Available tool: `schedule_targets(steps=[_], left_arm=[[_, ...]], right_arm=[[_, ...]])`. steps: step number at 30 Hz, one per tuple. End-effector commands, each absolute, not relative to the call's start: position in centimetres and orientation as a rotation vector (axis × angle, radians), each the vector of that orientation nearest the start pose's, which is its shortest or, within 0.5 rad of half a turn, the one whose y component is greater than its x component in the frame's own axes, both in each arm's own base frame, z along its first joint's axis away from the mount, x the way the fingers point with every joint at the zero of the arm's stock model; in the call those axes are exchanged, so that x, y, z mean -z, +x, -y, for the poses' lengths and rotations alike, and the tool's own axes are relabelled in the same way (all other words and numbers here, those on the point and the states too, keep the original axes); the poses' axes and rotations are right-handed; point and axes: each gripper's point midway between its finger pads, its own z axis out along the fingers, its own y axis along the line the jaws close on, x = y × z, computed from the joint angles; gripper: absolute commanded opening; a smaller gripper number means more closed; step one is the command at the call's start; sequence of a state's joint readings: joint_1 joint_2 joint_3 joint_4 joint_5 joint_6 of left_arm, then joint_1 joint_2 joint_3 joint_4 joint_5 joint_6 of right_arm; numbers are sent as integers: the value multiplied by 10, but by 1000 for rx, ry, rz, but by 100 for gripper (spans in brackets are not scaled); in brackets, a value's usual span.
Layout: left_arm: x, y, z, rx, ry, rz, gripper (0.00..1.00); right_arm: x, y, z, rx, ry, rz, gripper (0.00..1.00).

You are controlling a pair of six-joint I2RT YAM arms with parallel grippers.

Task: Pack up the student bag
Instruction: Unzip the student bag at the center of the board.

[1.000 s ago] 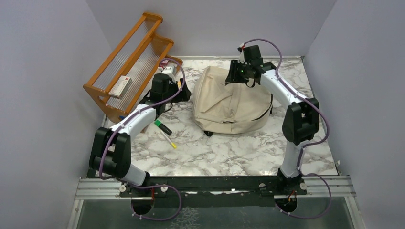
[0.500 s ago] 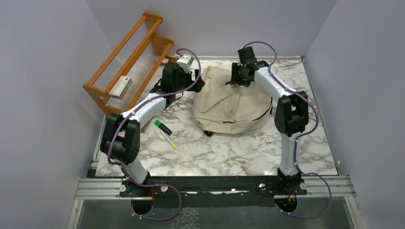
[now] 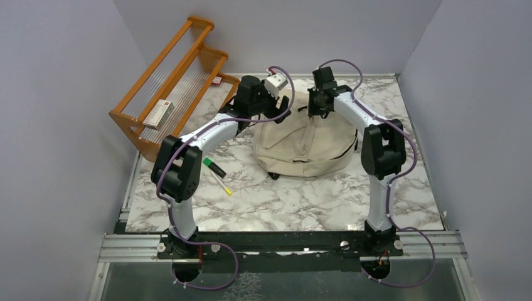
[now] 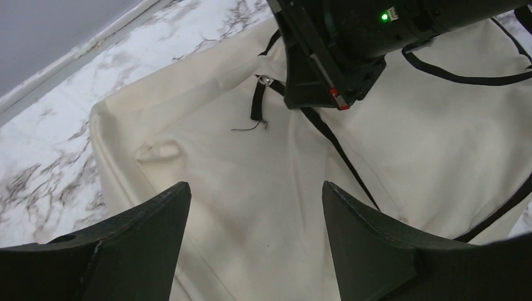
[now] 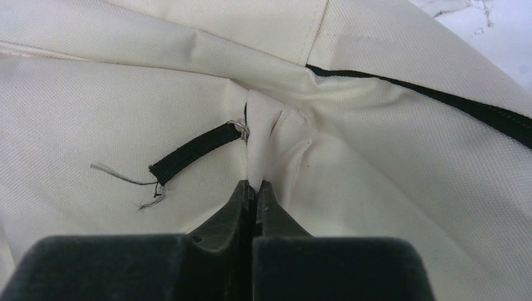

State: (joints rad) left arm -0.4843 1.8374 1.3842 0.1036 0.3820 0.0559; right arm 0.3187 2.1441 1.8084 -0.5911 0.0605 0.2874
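Toward the back of the marble bench (image 3: 270, 204) lies the student bag (image 3: 301, 144), slumped soft canvas that I judge will sag and bunch wherever I lift it. My left fingers (image 4: 144, 232) hover spread wide above it. My right fingers (image 5: 241, 204) are pinched shut on a fold of its cloth just beside the black zipper tab (image 5: 191, 152), which looks the surer hold.

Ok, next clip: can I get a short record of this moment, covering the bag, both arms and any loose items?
bag: student bag, slumped on the marble table, far centre
left gripper: jaws open, over the bag's cloth, holding nothing
right gripper: jaws shut, pinching a fold of the bag beside the black zipper pull
loose items: green marker and yellow-tipped pen, on the table left of the bag
rack: wooden rack at far left, small box on it
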Motion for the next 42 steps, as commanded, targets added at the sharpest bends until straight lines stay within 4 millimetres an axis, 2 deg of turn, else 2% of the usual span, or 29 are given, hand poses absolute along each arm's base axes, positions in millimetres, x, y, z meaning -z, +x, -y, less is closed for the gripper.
schedule_targets(steps=[1, 5, 11, 18, 28, 35, 42], left_arm=[[-202, 451, 335, 687, 972, -1683, 75], [-200, 442, 346, 739, 1109, -1634, 71], [-197, 426, 348, 759, 1279, -1559, 71], [-193, 419, 359, 830, 1358, -1514, 68], [-166, 435, 369, 809, 1361, -1569, 68], [-165, 440, 384, 817, 1367, -1556, 68], [-164, 445, 391, 829, 1358, -1556, 58]], right_arm=[[-112, 495, -173, -263, -78, -2432, 1], [-129, 477, -186, -403, -149, -2369, 0], [-160, 445, -210, -637, -301, -2210, 1], [-164, 420, -216, -718, -378, -2174, 1], [-169, 407, -213, -725, -411, -2142, 1], [-166, 403, -213, -730, -414, -2152, 1], [-168, 402, -211, -719, -417, -2149, 1]])
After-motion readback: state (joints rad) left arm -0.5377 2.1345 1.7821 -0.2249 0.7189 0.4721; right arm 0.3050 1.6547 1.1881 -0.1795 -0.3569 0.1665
